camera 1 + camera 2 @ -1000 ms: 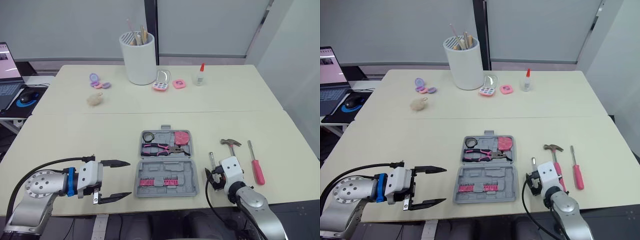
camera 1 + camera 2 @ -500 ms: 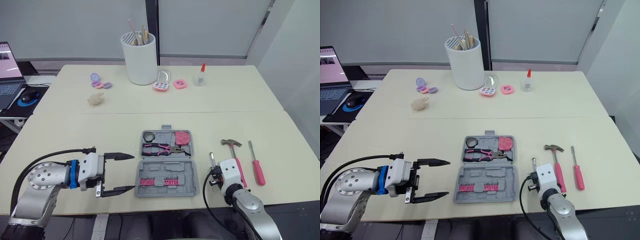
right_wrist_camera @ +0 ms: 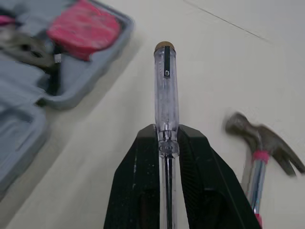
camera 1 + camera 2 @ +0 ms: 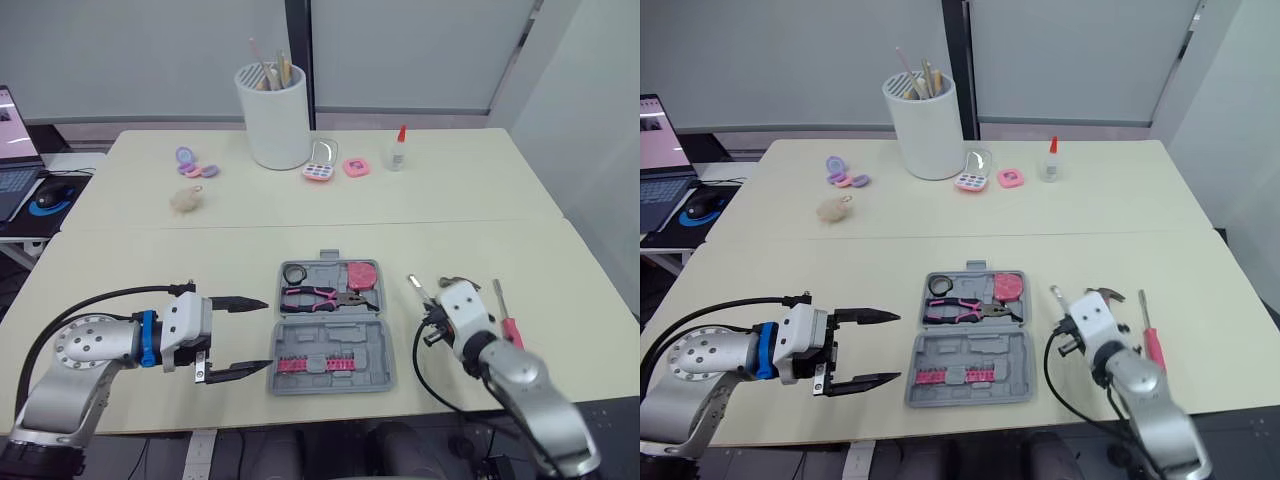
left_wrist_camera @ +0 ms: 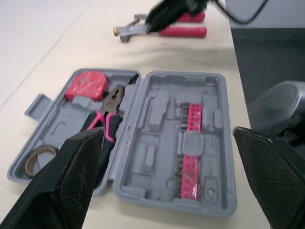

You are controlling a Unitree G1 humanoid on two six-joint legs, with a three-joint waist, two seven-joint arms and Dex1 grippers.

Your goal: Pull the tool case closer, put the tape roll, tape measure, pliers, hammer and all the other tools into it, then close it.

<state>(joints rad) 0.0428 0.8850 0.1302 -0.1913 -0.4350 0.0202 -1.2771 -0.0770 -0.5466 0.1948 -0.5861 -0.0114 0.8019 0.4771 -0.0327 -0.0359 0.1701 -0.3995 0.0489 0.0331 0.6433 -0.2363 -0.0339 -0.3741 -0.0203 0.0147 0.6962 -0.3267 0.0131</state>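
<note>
Now, L gripper (image 4: 262, 335) sits just left of the tool case (image 4: 345, 338), level w/ its hinge. Its fingers are spread wide apart, tips pointing at the case's left edge. The case lies open & flat on the table (image 4: 150, 250), both halves facing up.

Far half of the case, left to right:
- tape roll (image 4: 297, 273) in the left corner pocket
- pliers (image 4: 322, 296) w/ pink grips across the middle
- pink tape measure (image 4: 362, 274) in the right corner

The near half has a pink row of bits (image 4: 312, 365) along its near side.

Right of the case, near its right edge, R gripper (image 3: 166, 138) is clamped on a clear-handled screwdriver (image 3: 165, 90). It grips approx. where handle meets shaft, & the handle's brass cap sticks out past the fingertips.

Further right of the case, the hammer (image 3: 263, 138) lies on the table, head toward the far side, pink band on its neck. Furthest right of the case, a pink-handled screwdriver (image 4: 1153, 342) lies just beside the hammer. Can't tell whether the two touch.
</note>
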